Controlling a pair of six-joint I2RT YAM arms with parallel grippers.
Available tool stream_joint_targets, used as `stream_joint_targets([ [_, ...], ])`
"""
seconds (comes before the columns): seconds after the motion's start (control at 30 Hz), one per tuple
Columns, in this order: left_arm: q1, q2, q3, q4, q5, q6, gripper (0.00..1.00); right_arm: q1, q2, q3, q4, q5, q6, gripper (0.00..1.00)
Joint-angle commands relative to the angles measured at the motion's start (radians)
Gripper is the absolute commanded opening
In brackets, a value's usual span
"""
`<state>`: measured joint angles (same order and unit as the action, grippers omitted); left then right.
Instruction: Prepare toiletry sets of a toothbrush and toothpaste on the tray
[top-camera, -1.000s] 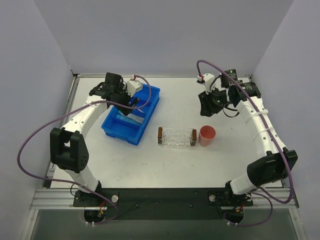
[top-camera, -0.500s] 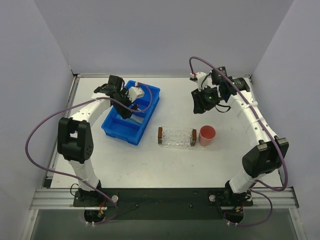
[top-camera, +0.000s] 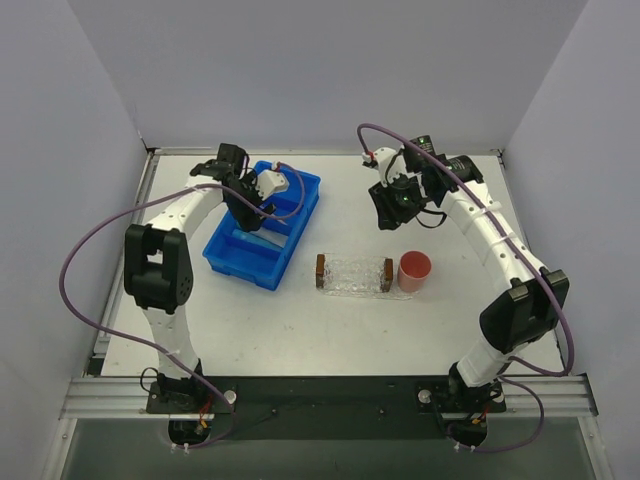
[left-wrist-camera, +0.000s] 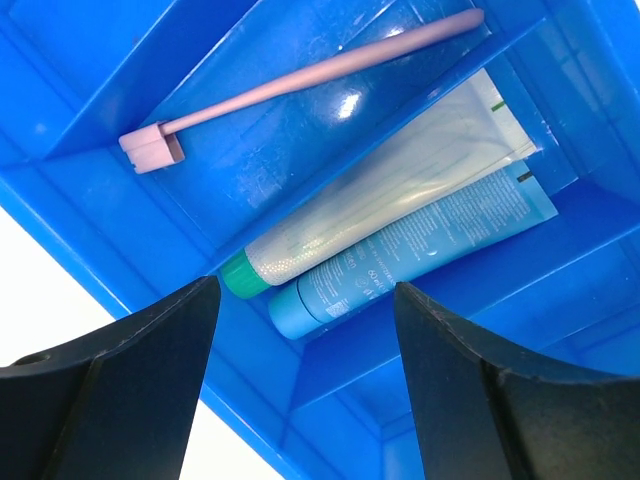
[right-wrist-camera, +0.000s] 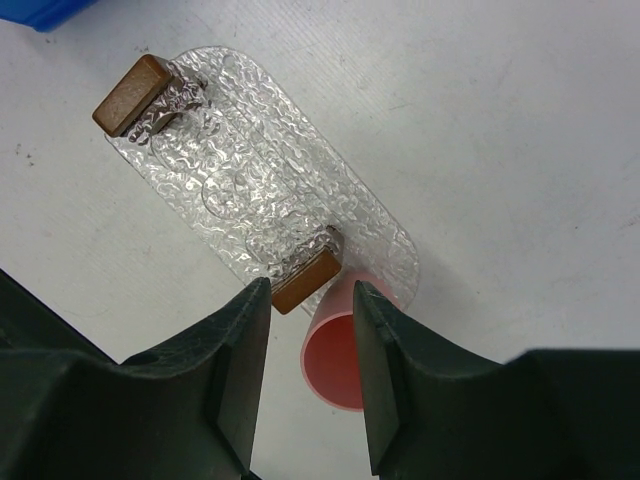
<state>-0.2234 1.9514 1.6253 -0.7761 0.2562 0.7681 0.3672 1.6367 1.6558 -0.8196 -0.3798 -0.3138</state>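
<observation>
The left claw (left-wrist-camera: 300, 300), wide apart and empty, has slid over the blue bin (left-wrist-camera: 90, 200) at ten o'clock, above both toothpaste tubes (left-wrist-camera: 400, 200) and the toothbrush (left-wrist-camera: 300, 75), while the right claw (right-wrist-camera: 312, 290), narrowly parted and empty, has swung toward the bare tray (right-wrist-camera: 250, 180) in the middle of the bench (top-camera: 400, 330), so picking seems imminent.

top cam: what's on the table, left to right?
blue bin → tray → pink cup
</observation>
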Motion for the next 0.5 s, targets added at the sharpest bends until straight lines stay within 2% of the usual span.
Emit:
stream_joint_targets([
  [0.0, 0.013, 0.017, 0.076, -0.092, 0.049, 0.095, 0.80, -0.005, 0.021, 0.039, -0.010, 0.010, -0.022, 0.34],
  [0.17, 0.012, 0.043, 0.130, -0.205, 0.066, 0.148, 0.80, -0.007, 0.015, 0.010, 0.005, -0.010, -0.019, 0.34],
  [0.47, 0.010, 0.081, 0.127, -0.210, 0.046, 0.161, 0.80, -0.013, 0.006, 0.005, 0.008, -0.024, -0.030, 0.34],
])
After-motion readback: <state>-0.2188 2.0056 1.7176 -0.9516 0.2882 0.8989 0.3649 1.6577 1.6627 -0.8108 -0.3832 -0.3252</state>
